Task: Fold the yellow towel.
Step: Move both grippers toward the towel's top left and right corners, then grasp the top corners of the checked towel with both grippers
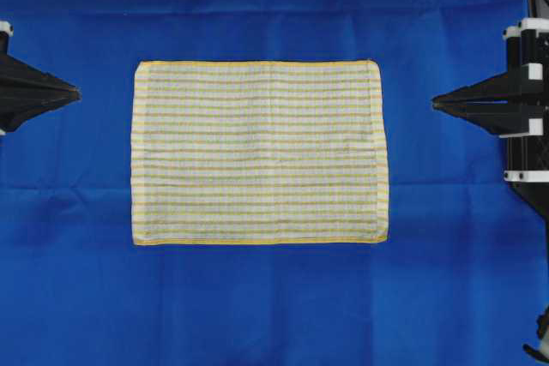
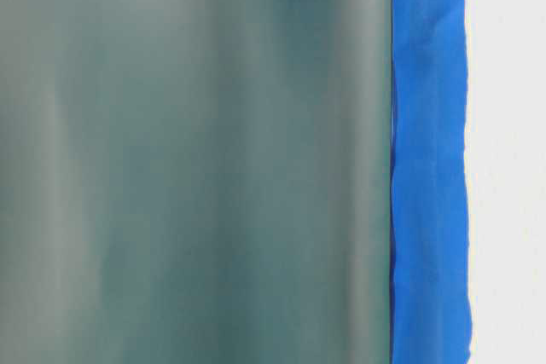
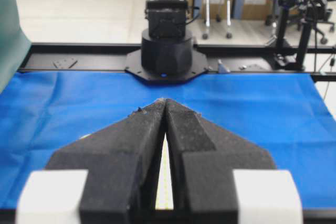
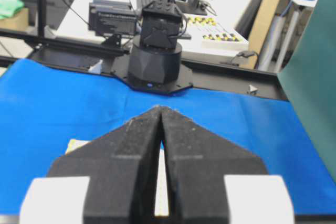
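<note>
Yellow towel (image 1: 259, 153) lying flat and unfolded at frame centre on the blue cloth (image 1: 274, 306), long axis left to right. Left gripper (image 1: 75, 91) and right gripper (image 1: 436, 104), both closed and empty, wait well apart from its short edges. A neat fold probably calls for pinching two corners of one edge and carrying them squarely onto the opposite edge.

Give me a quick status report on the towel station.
Left gripper shut, empty, left of the cloth. Right gripper shut, empty, at right. Yellow towel flat, unfolded, on the blue cloth. Nothing lies on the towel.
</note>
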